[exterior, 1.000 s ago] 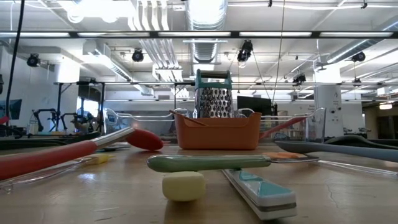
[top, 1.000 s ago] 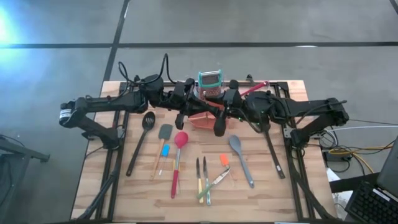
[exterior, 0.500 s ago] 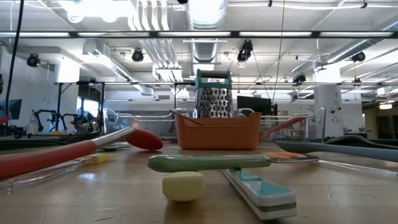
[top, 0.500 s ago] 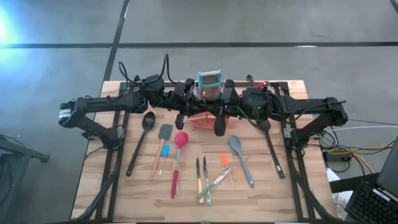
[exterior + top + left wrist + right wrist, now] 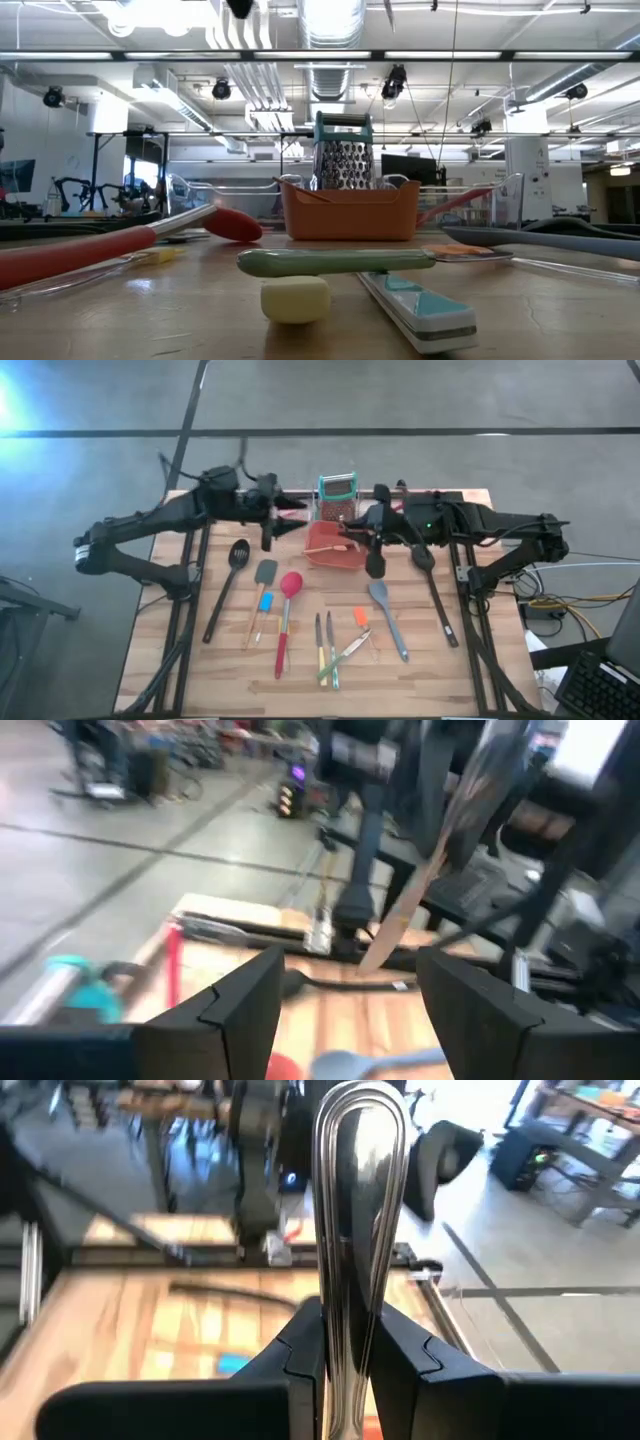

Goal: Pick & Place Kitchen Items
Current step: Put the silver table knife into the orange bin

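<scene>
right gripper (image 5: 345, 1355) pinches a polished metal utensil handle (image 5: 358, 1210) upright between its fingers, above the red-orange bin (image 5: 333, 547). left gripper (image 5: 266, 535) is spread wide with nothing in it, left of the bin and above the black slotted spoon (image 5: 226, 588). box grater (image 5: 338, 496) stands behind the bin. red spoon (image 5: 286, 619), grey spoon (image 5: 386, 616) and knives (image 5: 326, 650) lie flat on the table (image 5: 150, 660) in front.

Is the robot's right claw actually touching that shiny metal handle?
Touching. The right wrist view shows the right gripper with both fingers pressed against the metal utensil handle.
</scene>
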